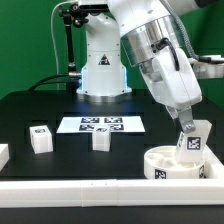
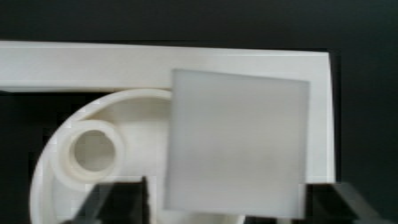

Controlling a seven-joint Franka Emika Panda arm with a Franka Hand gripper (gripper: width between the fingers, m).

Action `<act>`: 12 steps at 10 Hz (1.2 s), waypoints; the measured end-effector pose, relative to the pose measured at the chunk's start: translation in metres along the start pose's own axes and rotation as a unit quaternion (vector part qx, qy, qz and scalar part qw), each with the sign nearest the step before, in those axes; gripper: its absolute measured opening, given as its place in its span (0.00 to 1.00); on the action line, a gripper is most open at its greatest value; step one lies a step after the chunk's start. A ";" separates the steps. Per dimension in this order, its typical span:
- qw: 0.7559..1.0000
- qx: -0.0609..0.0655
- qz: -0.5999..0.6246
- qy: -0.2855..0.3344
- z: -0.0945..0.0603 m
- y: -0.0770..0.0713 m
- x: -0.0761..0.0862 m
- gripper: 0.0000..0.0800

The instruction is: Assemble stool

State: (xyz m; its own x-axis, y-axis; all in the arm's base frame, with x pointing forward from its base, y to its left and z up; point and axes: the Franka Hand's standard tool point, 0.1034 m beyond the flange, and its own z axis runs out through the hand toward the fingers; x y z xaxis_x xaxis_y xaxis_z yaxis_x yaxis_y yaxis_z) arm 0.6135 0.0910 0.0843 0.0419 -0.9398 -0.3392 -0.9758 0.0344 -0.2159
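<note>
Closest to the wrist camera stands the leg (image 2: 240, 140), a blank, blurred white slab between the fingers of the claw (image 1: 188, 130). Whether they pinch it or merely flank it I cannot tell. It hides part of the seat (image 2: 128, 110), which lies directly under the claw with one round socket showing beside the leg. In the exterior view the leg leans the opposite way to the claw, its lower end at the seat's top (contact is hard to judge). Leg and seat each wear a square black-and-white tag, too small to read. One loose leg (image 1: 40, 138) and a second loose leg (image 1: 101, 140) sit well apart from the claw, toward the exterior view's left, near the marker board (image 1: 102, 125). Another white piece (image 1: 3, 153) is cut off by the frame. The rail (image 1: 90, 190) runs just beside the seat.
</note>
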 end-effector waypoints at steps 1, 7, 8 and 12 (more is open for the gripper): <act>1.000 -0.013 -0.026 -0.003 -0.004 -0.002 -0.008 0.74; 0.980 -0.013 -0.198 -0.008 -0.014 -0.016 -0.021 0.81; 0.969 -0.013 -0.245 -0.008 -0.014 -0.015 -0.021 0.81; 0.880 -0.034 -0.474 0.013 -0.015 -0.018 -0.022 0.81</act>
State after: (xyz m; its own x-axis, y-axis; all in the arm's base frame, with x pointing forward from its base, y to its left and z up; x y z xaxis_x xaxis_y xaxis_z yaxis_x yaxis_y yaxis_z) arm 0.6265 0.1059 0.1092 0.8398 -0.5427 -0.0142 -0.5153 -0.7887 -0.3354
